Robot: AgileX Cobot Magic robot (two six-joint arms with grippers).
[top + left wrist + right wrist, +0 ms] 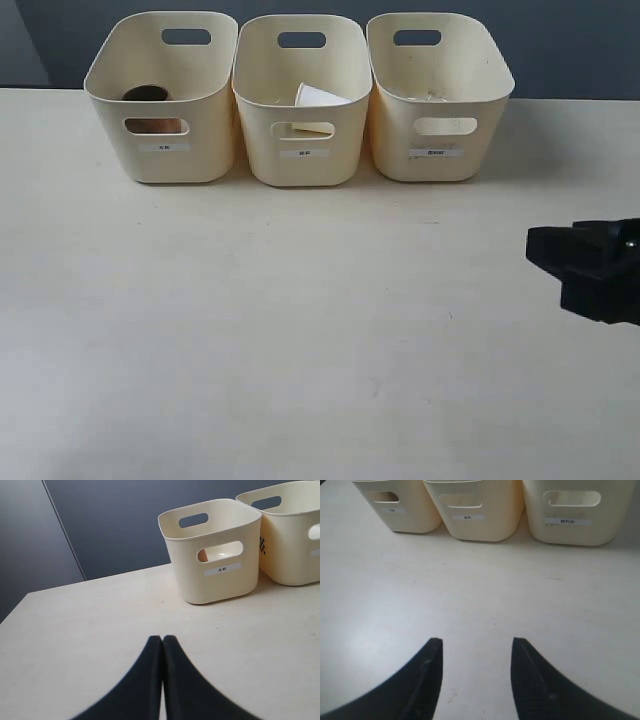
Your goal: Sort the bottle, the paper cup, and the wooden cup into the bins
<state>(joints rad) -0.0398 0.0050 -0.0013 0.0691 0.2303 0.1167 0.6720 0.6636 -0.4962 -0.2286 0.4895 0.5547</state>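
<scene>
**While three bins [303, 172] are lining the table's [250, 350] far edge, nothing is being gripped**

Where the row is starting, toward the far left corner, the left bin [165, 165] is holding the wooden cup [146, 94]. The cup's brown side is also showing through the bin's front handle cutout [154, 126]. Close beside it, the middle bin [258, 110] is holding the paper cup [320, 97], which is lying tilted inside. The right bin [440, 170] is showing a pale, clear shape low inside. It is looking like the bottle [430, 97], though it is too faint to be sure.

Over the bare table in front of the left bin, the left gripper [162, 639] is pressing its fingers tightly together with nothing between them. The right gripper [477, 641] is sitting over the table near its right edge, well apart from the bins. Its fingers are standing apart and released, with only bare tabletop showing between them.
</scene>
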